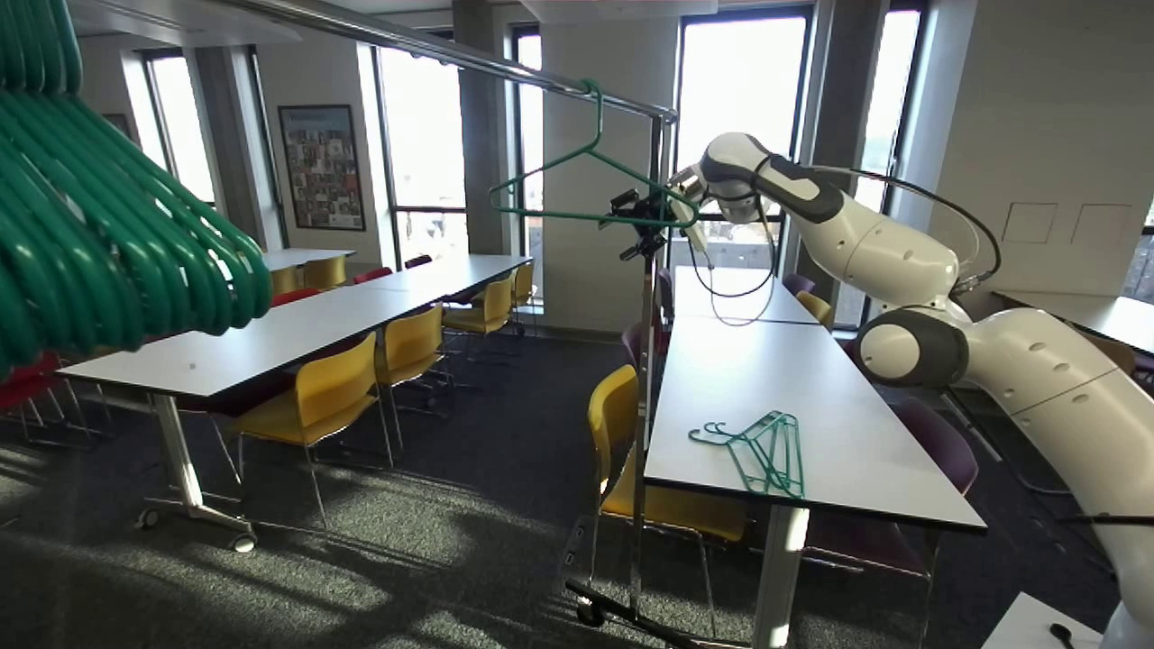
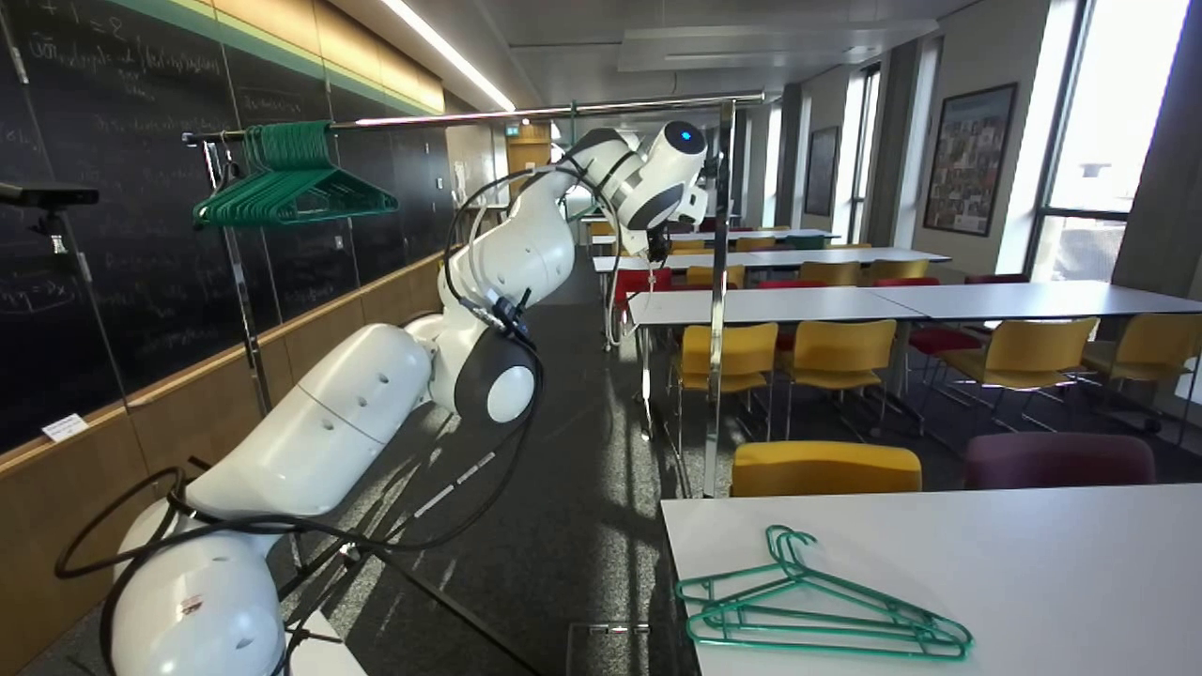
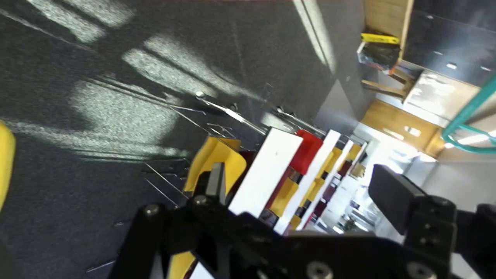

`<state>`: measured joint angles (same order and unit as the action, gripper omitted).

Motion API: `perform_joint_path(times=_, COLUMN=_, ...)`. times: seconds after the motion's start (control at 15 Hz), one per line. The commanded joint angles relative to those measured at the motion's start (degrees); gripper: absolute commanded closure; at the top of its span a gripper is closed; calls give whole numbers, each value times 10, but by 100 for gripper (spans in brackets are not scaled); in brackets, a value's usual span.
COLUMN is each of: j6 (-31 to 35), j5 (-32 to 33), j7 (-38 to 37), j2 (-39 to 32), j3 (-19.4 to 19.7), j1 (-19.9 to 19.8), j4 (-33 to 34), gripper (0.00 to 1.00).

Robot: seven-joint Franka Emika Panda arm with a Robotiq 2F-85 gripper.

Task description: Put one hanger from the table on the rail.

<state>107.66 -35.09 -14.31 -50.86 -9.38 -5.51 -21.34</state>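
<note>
One slim dark-green triangular hanger (image 1: 577, 215) hangs by its small hook from the thin grey metal rail (image 1: 487, 63), close to the end where a shiny upright pole (image 2: 719, 310) meets the bar. Near its lower corner I see the black gripper (image 3: 297, 170) at the tip of a white jointed arm (image 2: 329, 422), raised to a spot below the rail. Its jaws stand spread wide, and in the wrist view a rounded corner of the green hanger shows at the right edge, clear of them. In an exterior view the gripper's body appears partly behind the hanger; I cannot tell whether the two touch there.

At least two slim green hangers (image 2: 817, 647) lie overlapped near the end of the long white-topped table (image 1: 730, 361), their hooks pointing the same way. A dense bunch of thick teal hangers (image 1: 117, 261) hangs at the opposite end of the rail, well apart from the single one.

Yellow chairs (image 1: 335, 388) line another long white table (image 1: 270, 338) across the aisle. Faint chalk writing shows on a dark blackboard (image 2: 141, 272), tall windows (image 1: 739, 81) glare with daylight, and pale patches of sun lie across the dark carpet (image 1: 505, 433).
</note>
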Motion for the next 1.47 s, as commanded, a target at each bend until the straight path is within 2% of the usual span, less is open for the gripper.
perform_joint_path(times=0.0, j6=-123, j5=65, j7=-2, j2=35, j3=-6, j1=-20, j4=-19, gripper=0)
perform_joint_path(times=0.07, j6=-161, j5=81, j7=1, j2=40, j3=-7, j1=-23, j4=-20, gripper=0)
perform_joint_path(times=0.13, j6=-210, j5=78, j7=3, j2=30, j3=16, j1=-20, j4=5, gripper=0)
perform_joint_path(times=0.47, j6=-423, j5=83, j7=42, j2=40, j3=10, j1=-29, j4=9, gripper=0)
perform_joint_path(times=0.53, j6=-362, j5=87, j7=24, j2=38, j3=-8, j1=-33, j4=-12, gripper=0)
perform_joint_path(times=0.67, j6=-396, j5=87, j7=31, j2=40, j3=-7, j1=-33, j4=-12, gripper=0)
perform_joint_path(times=0.87, j6=-398, j5=87, j7=32, j2=40, j3=-7, j1=-33, j4=-12, gripper=0)
perform_joint_path(times=1.07, j6=-371, j5=134, j7=52, j2=25, j3=16, j1=-9, j4=-16, gripper=0)
perform_joint_path(times=1.4, j6=-385, j5=201, j7=51, j2=-45, j3=31, j1=11, j4=8, gripper=0)
